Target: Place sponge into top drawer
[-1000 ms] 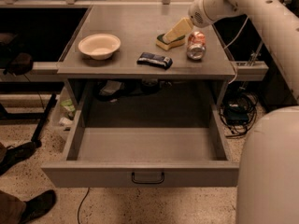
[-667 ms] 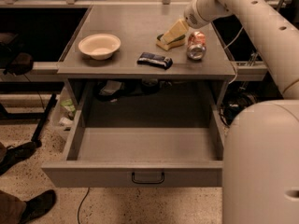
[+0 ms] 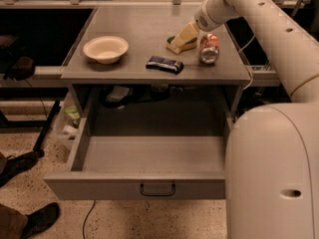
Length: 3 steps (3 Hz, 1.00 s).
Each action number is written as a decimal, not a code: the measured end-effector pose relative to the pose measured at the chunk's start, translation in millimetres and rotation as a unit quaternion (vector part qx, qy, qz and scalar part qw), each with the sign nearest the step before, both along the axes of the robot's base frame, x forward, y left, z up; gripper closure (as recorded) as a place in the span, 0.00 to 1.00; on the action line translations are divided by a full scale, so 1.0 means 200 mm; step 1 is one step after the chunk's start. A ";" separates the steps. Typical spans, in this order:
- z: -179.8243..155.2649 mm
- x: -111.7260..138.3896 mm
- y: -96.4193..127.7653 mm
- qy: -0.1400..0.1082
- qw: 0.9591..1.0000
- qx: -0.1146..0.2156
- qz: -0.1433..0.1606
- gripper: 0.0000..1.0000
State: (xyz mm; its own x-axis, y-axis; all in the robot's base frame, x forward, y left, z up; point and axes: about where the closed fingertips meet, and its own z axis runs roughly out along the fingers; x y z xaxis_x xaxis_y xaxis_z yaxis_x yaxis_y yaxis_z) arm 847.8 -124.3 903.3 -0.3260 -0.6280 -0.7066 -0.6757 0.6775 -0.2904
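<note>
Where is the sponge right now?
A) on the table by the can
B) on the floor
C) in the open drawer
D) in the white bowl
A: the sponge lies on the table beside the can, with the gripper right at it; the open top drawer holds no sponge.

I have just one camera. It looks down from high up in front of the flat grey metal table (image 3: 149,24), quite near. The open wide grey top drawer (image 3: 99,187) is nearest me. The robot's big white body (image 3: 271,173) blocks the right side. The cream gripper (image 3: 186,34) is far back right, at the green-and-yellow sponge (image 3: 177,47).
</note>
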 end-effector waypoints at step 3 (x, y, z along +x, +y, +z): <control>-0.12 0.11 0.05 0.011 0.998 0.063 0.009 0.00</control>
State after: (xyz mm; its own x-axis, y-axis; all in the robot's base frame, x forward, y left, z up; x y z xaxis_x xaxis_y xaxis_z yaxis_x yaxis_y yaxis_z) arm 868.9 -114.3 878.4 -0.3322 -0.5410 -0.7726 -0.6937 0.6952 -0.1885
